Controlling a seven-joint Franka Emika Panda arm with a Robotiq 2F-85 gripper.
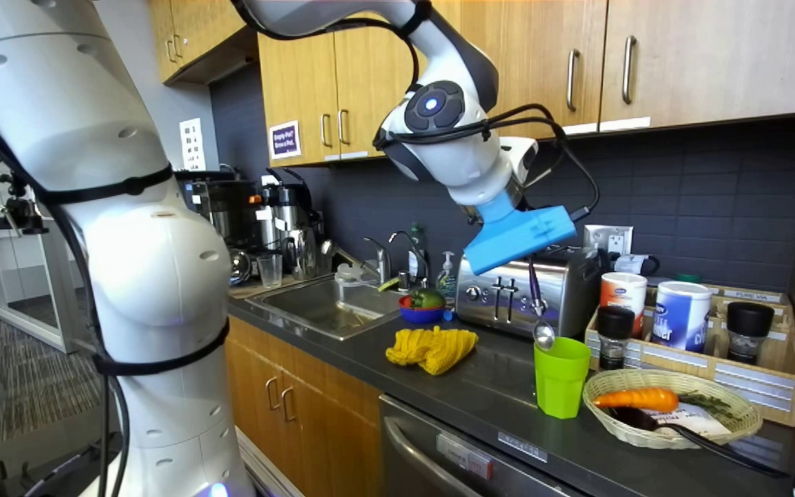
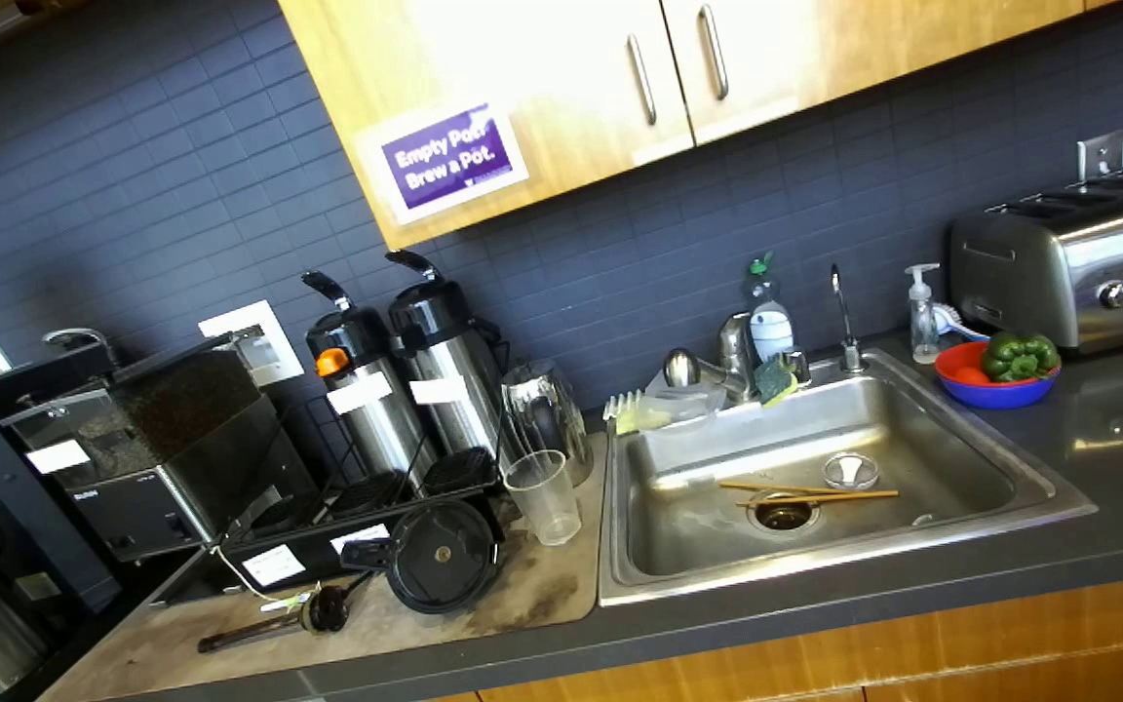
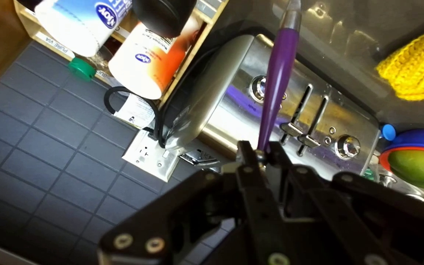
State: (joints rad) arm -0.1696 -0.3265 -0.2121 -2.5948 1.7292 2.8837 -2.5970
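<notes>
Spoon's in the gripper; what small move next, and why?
Perhaps nudge the gripper sideways to center the spoon over the green cup: held, it hangs downward, its tip overlapping the cup's upper left in an exterior view, depth unclear.

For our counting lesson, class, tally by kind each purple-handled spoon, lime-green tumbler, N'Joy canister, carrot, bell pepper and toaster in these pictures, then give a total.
Purple-handled spoon, held in the pincer: 1
Lime-green tumbler: 1
N'Joy canisters: 2
Carrot: 1
Green bell pepper: 1
Toaster: 1
Total: 7

The counter (image 1: 466,393) bears a toaster (image 1: 484,300), cloth (image 1: 432,350), basket (image 1: 620,428) — and green cup (image 1: 561,383).
</notes>
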